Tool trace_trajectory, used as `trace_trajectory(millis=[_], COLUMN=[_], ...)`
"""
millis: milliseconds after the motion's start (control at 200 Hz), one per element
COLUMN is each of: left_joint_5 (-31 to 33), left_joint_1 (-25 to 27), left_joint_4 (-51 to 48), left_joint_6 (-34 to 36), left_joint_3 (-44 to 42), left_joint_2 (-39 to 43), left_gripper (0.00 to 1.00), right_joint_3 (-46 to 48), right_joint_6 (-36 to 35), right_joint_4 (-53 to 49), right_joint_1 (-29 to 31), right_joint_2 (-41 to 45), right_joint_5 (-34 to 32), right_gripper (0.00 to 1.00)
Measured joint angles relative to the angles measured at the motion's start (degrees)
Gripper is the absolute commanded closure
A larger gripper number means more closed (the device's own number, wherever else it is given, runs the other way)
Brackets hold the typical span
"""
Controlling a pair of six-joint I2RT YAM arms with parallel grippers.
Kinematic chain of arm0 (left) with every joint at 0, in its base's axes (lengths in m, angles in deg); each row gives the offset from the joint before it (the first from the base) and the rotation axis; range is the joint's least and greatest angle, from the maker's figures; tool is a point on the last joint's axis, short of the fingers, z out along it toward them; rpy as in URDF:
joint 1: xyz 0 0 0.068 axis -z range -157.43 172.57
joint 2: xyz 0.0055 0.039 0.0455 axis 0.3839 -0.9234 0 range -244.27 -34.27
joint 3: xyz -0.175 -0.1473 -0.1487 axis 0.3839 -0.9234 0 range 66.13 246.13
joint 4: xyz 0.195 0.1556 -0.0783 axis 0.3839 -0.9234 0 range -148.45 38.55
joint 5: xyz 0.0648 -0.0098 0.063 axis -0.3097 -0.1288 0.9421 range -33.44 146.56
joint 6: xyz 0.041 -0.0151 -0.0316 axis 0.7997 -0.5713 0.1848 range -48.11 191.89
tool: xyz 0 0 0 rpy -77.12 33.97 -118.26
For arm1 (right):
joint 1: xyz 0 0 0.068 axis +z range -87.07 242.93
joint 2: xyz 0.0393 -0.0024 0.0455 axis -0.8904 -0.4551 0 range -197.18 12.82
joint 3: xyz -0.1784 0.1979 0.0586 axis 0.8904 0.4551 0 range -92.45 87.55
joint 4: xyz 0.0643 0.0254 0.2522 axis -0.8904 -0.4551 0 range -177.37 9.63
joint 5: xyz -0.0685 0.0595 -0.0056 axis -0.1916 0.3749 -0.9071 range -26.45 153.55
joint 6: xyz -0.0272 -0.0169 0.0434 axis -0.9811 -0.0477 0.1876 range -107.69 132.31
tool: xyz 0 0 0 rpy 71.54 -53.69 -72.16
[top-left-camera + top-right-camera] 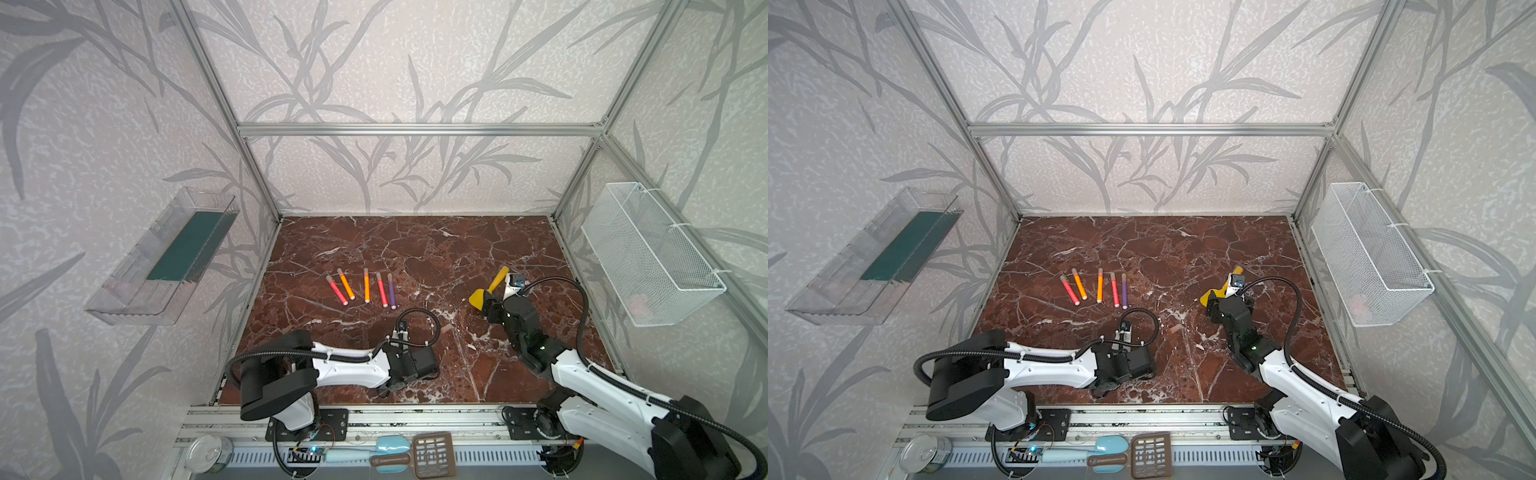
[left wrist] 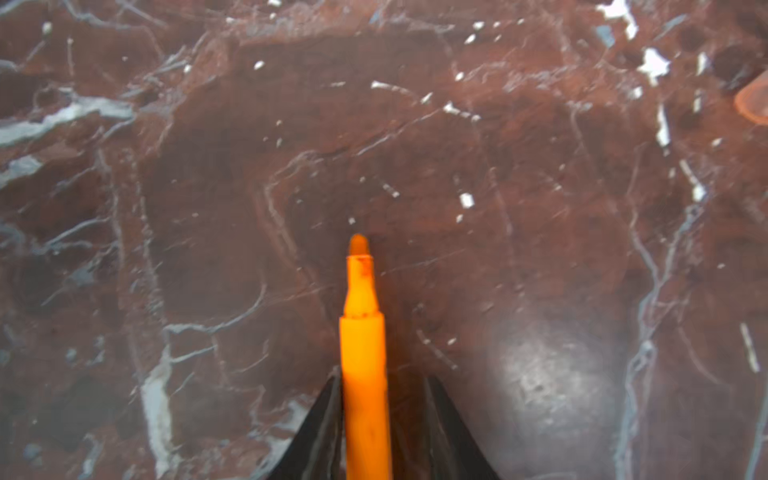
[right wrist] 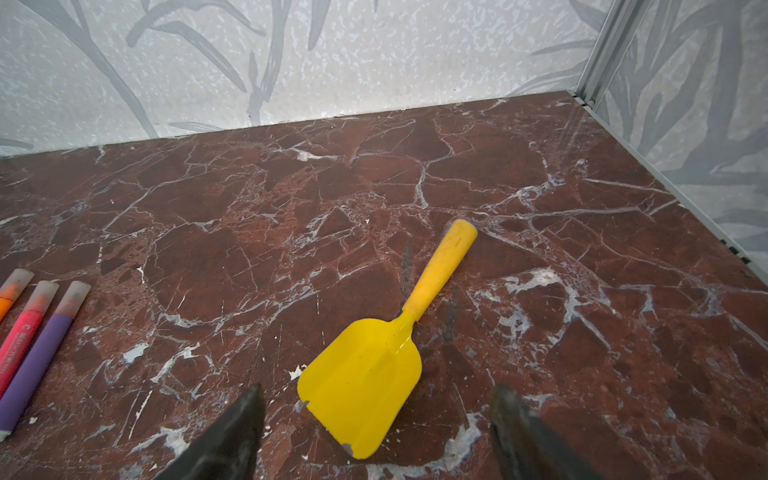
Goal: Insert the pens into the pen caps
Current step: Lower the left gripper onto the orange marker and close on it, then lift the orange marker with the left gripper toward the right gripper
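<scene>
Pens [image 1: 366, 286]: five lie in a loose row left of centre on the marble floor [image 1: 415, 245] in both top views. They are side by side but apart, and the two leftmost are slanted. From left to right they are red-pink, orange, orange, red-pink, purple. Each carries one of the pen caps [image 3: 77, 296] on its upper end. Three such capped ends show at the left edge of the right wrist view.

Sixth pen [image 2: 365, 374]: orange and uncapped, with the felt tip bare. It runs lengthwise between the fingers of the left gripper [image 2: 382, 377], low over the marble. The jaws are drawn narrow about the barrel. One finger [image 2: 324, 424] lies against it and a dark slit shows beside the other. Whether the pen is firmly pinched cannot be told.

Loose cap [image 2: 752, 102]: translucent pinkish-orange, on the marble, cut off by the upper right edge of the left wrist view.

Right gripper [image 3: 377, 391]: the jaws are spread wide with nothing between them, above the blade of the yellow spatula [image 3: 440, 270]. The spatula lies flat right of centre, its handle pointing to the upper right, near the right rail but apart from it.

Edges: aluminium rails [image 1: 415, 129] frame the cell, and the floor meets the walls at left, rear and right. Bare marble runs from the row up to the rear wall, and also lies between the row and the spatula. The wire basket [image 1: 648, 257] on the right wall and the clear tray [image 1: 137, 286] on the left wall both hang above the floor.
</scene>
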Motion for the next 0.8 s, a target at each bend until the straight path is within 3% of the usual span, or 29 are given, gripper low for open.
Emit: trace_trajectory(millis=[280,540,675,800], left_joint_5=[1.0,1.3,-0.2,-3.6], left_joint_1=[1.1,1.2,-0.8,-6.9], left_joint_4=[-0.5,-0.7,-0.6,0.6], left_joint_6=[-0.8,0.1,3.9,9.6], left_joint_3=[2.3,2.5,2.8,3.0], left_joint_2=[-2.5,-2.4,-1.9,1.0], left_gripper=[0.87,0.92,0.97,0.99], right_joint_3=[0.0,0.0,0.1,1.5], right_joint_6=[0.0,0.5,2.7,6.3], right_joint_4=[0.3,0.2,-1.7,-2.0], right_joint_1=[0.0,0.0,0.0,0.0], right_joint_2=[0.0,0.3,3.8,10.1], right_joint_5=[0.0,0.4,7.5,16.1], right_gripper=[0.17,0.18,0.19,0.20])
